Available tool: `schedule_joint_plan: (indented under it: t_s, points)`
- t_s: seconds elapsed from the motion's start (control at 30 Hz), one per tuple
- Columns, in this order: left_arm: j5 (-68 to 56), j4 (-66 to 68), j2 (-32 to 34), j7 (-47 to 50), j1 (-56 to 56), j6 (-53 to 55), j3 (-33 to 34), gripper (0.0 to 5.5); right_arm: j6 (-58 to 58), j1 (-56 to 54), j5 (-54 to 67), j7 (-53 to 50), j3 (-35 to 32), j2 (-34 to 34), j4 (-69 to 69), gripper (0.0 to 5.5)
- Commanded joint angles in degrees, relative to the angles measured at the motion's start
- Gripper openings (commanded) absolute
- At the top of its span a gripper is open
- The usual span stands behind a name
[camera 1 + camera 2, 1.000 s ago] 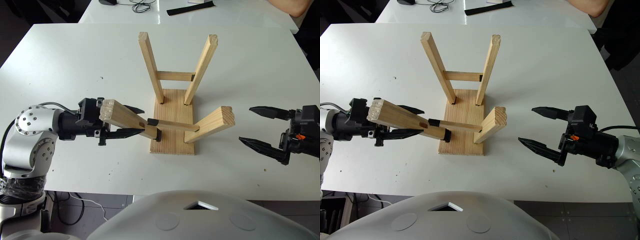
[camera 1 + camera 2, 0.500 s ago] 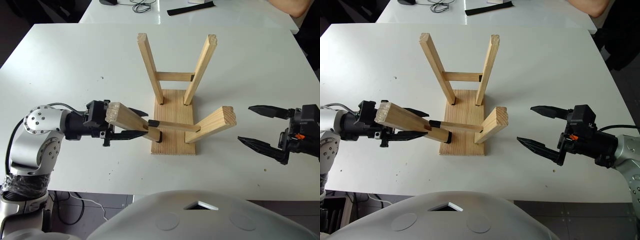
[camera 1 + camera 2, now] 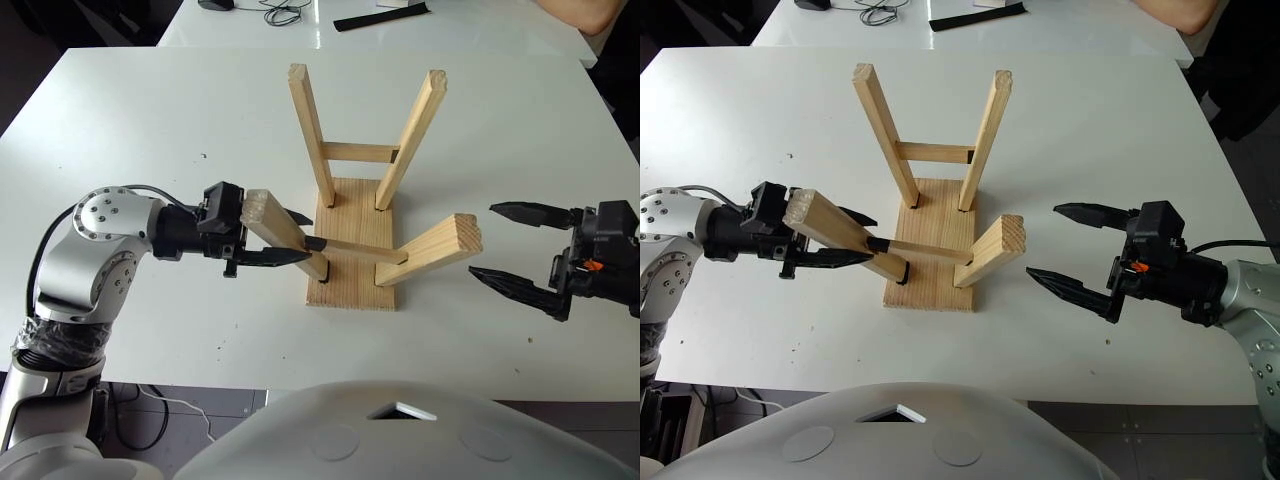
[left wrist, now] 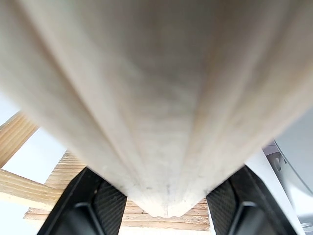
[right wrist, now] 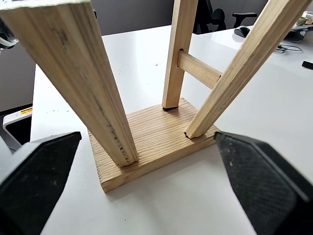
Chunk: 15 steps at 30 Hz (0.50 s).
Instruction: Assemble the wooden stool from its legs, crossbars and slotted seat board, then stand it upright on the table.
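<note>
Left gripper (image 3: 268, 248) clamps the stiff, light, pale wooden near-left leg (image 3: 283, 230), seemingly slotted into the solid seat board (image 3: 350, 290) on the white worktop (image 3: 150, 120). The right gripper (image 3: 482, 240) gapes wide beside the near-right leg (image 3: 430, 250), best gripped mid-length.

You've got the seat board (image 3: 350, 215) flat at frame center. Two far legs (image 3: 312, 135) stand in it, tilted, joined by a crossbar (image 3: 355, 152). In the near pair, the left leg (image 3: 285, 232) and right leg (image 3: 430, 250) splay outward, with a second crossbar (image 3: 355, 250) between them.
</note>
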Motion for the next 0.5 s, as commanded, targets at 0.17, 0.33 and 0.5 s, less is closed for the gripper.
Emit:
schedule_joint_plan:
  t_s: [0.17,0.33,0.5]
  points:
    - [5.57,-0.26,0.66,-0.73,0.49,-1.91,-5.82,2.06,-0.35,-4.29,0.07,-3.07,1.27,0.17,-0.24,5.01]
    - [8.02,-1.06,1.7,0.11,1.7,-3.76,-8.16,2.06,1.6,-5.71,6.68,-6.09,-2.15,0.43,-1.75,5.01]
    - [12.97,2.83,0.74,5.13,-1.84,-3.37,-11.26,2.06,3.41,-9.9,23.53,-13.43,-8.12,-0.2,-2.48,5.01]
